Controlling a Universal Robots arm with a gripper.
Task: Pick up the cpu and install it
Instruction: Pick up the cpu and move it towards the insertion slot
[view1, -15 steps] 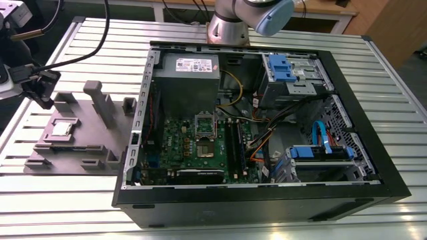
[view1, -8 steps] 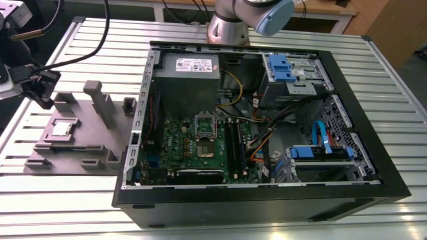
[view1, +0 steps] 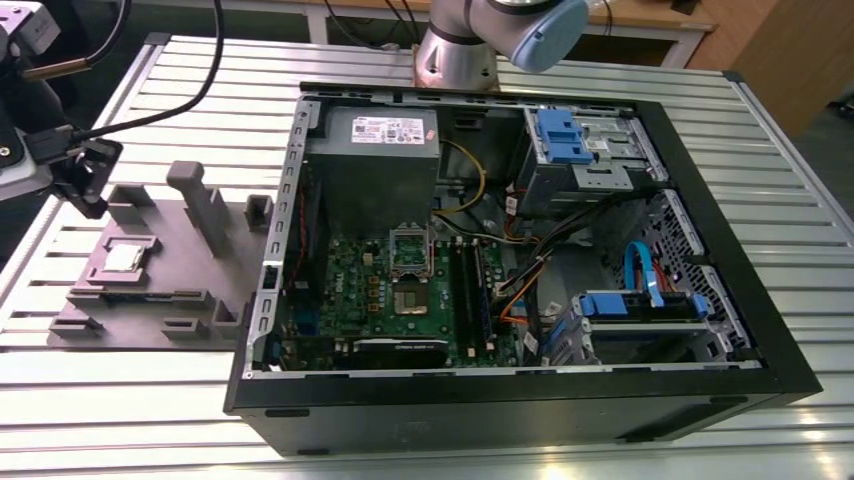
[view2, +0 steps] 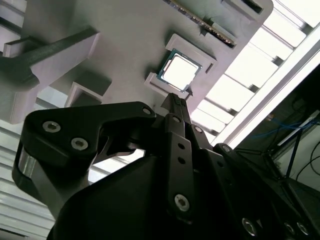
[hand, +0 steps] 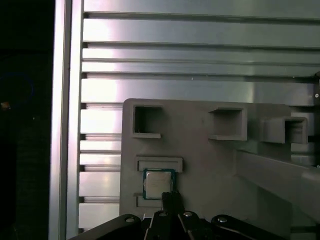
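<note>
**Exterior view.** Found an open computer case (view1: 534, 400) lying on a slatted metal table (view1: 174, 400). Noted a green motherboard (view1: 387, 290) inside it, carrying a metal-framed socket (view1: 411, 300) with a dark centre. Located a grey fixture plate (view1: 160, 275) on the table, just beside the case on the exterior view's left. Located the cpu (view1: 124, 258) lying flat on that plate, outside the case and well apart from the socket. Noted the gripper (view1: 91, 205) hanging over the plate's edge on the exterior view's left, near the cpu but visibly apart from it.

**Second wrist view.** Confirmed the cpu (view2: 179, 70) seated in a shallow framed recess of the fixture plate (view2: 125, 40), silvery top facing up. Recorded the gripper (view2: 176, 102) with fingers pressed together into one narrow tip, nothing pinched between them. Placed the tip close to one edge of the cpu. Cannot tell contact from this angle.

**First wrist view.** Confirmed the cpu (hand: 159, 182) square in its recess on the fixture plate (hand: 210, 165), with table slats (hand: 175, 50) beyond. Noted the dark tip of the gripper (hand: 171, 197) overlapping the chip's near edge, fingers closed on nothing.
</note>
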